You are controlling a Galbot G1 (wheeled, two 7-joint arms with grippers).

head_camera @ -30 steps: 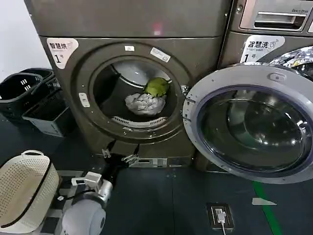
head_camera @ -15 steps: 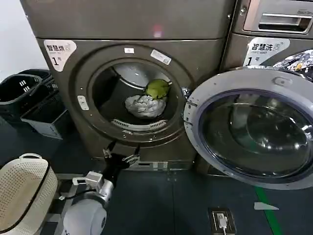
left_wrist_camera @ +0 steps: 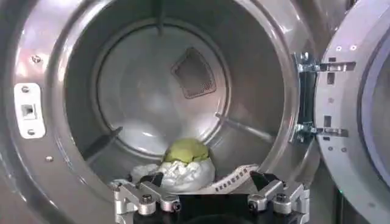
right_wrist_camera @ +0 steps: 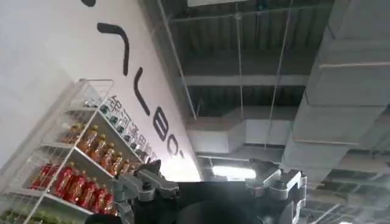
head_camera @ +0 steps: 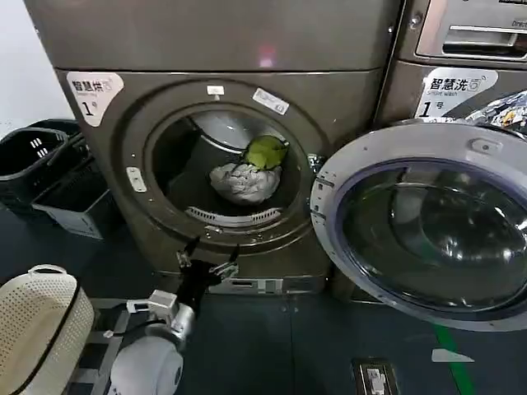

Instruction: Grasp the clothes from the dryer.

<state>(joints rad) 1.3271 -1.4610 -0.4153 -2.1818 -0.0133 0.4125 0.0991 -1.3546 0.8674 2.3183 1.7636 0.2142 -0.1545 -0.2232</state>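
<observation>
The dryer (head_camera: pixel 107 181) is a bronze-grey front-loader with its round porthole open and a white label reading 1. Inside the dark drum lie the clothes: a whitish-grey wrinkly bundle (head_camera: pixel 244 182) with a smaller yellow-green bundle (head_camera: pixel 265 151) behind it. In the left wrist view the whitish bundle (left_wrist_camera: pixel 183 173) and the yellow-green one (left_wrist_camera: pixel 186 150) rest on the drum floor. My left gripper (head_camera: pixel 207 257) hangs open just below the porthole rim, outside the drum, fingers (left_wrist_camera: pixel 152 181) spread with nothing between them. My right gripper (right_wrist_camera: pixel 204 176) points up at the ceiling, open and empty.
The dryer's silver-rimmed glass door (head_camera: pixel 428 222) stands swung open to the right. A second machine (head_camera: pixel 461 74) stands at the right. Dark baskets (head_camera: pixel 41 173) sit on the floor at the left, and a white perforated basket (head_camera: pixel 37 329) is near my left arm.
The view has crept closer to the dryer and slightly higher. The left gripper has shifted a little at the same height. The clothes have not moved.
</observation>
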